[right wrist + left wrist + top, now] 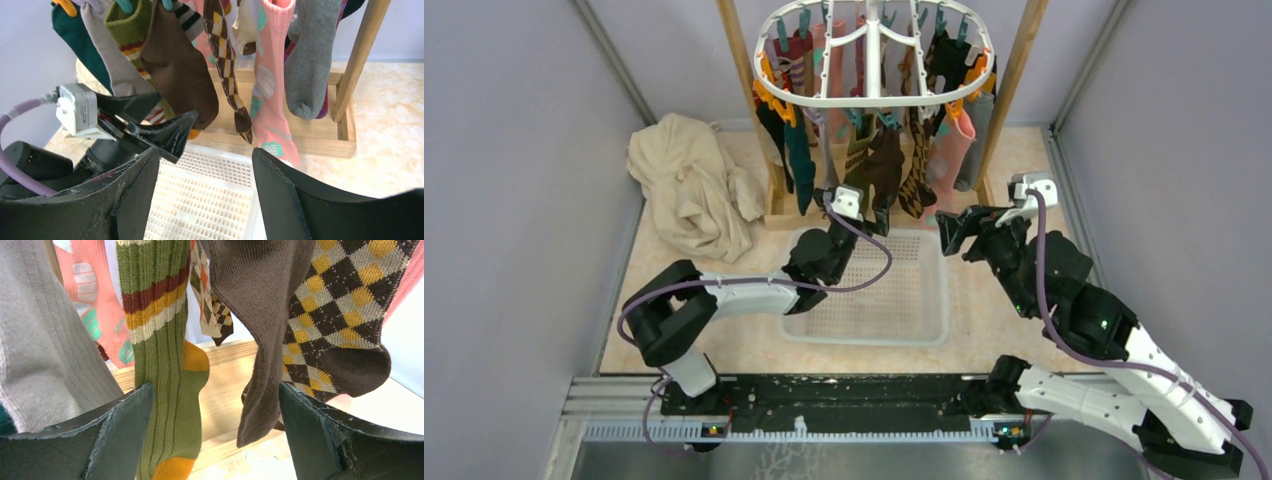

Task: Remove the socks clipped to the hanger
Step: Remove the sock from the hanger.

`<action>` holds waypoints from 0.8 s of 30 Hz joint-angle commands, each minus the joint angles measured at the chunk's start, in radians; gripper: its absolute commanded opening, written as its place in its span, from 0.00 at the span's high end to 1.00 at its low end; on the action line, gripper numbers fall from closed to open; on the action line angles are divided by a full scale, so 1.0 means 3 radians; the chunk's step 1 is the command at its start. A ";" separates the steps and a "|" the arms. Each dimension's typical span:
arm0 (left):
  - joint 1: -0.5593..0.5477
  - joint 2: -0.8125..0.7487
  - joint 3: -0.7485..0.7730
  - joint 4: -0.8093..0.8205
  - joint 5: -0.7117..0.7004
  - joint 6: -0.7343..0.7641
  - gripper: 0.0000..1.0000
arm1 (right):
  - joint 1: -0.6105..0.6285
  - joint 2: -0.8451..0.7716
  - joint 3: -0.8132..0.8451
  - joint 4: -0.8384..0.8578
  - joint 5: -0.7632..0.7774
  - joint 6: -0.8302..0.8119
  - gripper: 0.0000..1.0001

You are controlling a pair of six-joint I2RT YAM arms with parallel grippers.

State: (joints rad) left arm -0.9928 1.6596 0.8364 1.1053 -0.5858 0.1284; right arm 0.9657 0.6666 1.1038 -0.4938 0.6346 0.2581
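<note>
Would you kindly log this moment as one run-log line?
left gripper open, green striped sock and brown sock between jaws | right gripper open, empty | socks clipped on hanger

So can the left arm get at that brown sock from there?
Probably yes: the left gripper is open around the brown sock. The green sock hangs in the gap too, so both may get pinched.

We record the socks (180,80) as knitted cloth, matt throughout: the olive sock (160,390) coarsely ribbed, the brown sock (260,315) finer. The hanger (873,97) is smooth white plastic with a slight sheen, the frame (361,50) bare pale wood with visible grain, the basket (210,200) perforated white plastic. The fingers (117,432) of the left gripper (215,390) look matt black, rough and frayed along their edges.
</note>
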 commanded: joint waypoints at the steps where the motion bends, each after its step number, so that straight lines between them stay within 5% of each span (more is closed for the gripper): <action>1: 0.0042 0.0069 0.0088 0.0181 0.0315 -0.0014 0.01 | 0.0007 -0.0025 -0.0048 0.0061 0.0069 0.0029 0.31; 15: 0.0027 0.0171 0.0269 0.0076 0.0498 -0.0097 0.04 | 0.0010 0.0104 -0.0074 0.0090 0.0041 -0.0029 0.31; 24: 0.0027 0.0196 0.0409 -0.0248 0.0559 -0.0198 0.50 | 0.0007 0.0142 -0.0056 0.0109 0.0038 -0.0056 0.31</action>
State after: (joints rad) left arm -0.9813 1.7161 0.9218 1.0779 -0.4397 0.0986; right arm 0.9657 0.7033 1.0767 -0.5026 0.6380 0.2607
